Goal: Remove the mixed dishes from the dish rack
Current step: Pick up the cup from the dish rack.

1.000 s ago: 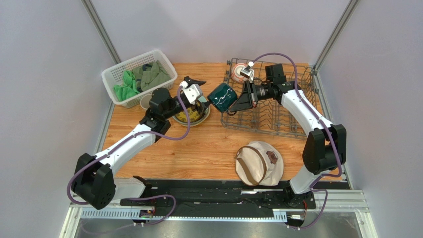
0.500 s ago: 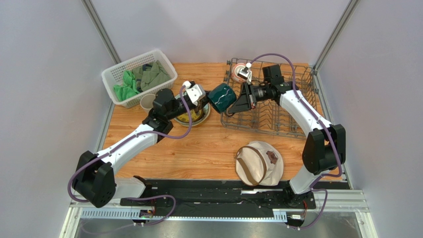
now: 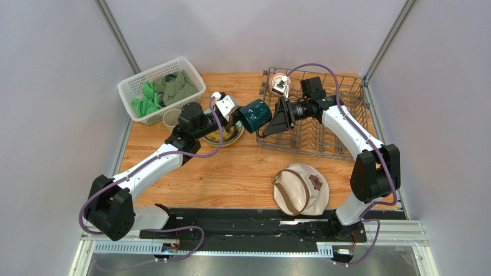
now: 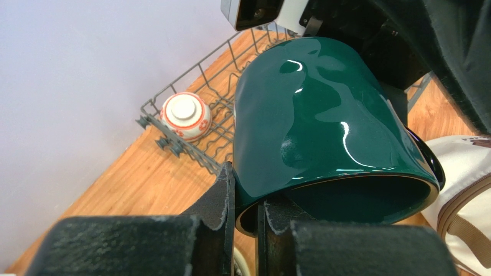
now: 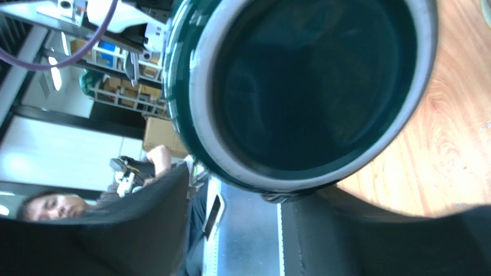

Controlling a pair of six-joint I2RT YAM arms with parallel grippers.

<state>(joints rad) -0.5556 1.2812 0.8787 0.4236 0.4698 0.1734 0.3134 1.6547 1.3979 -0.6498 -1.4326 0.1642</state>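
1. Left wrist view: the left jaws are clenched on the rim of the dark green mug (image 4: 311, 115), one finger inside its mouth and one outside.
2. Top external view: the mug hangs on its side above the counter (image 3: 242, 172), just off the left edge of the dish rack (image 3: 323, 144).
3. The right jaws stand parted at the mug's base, gripping nothing.
4. The red-orange-and-white patterned bowl (image 4: 184, 115) sits upside down in the rack's far left corner.
5. A round beige hat (image 3: 299, 188) lies on the counter, near the front of the rack.
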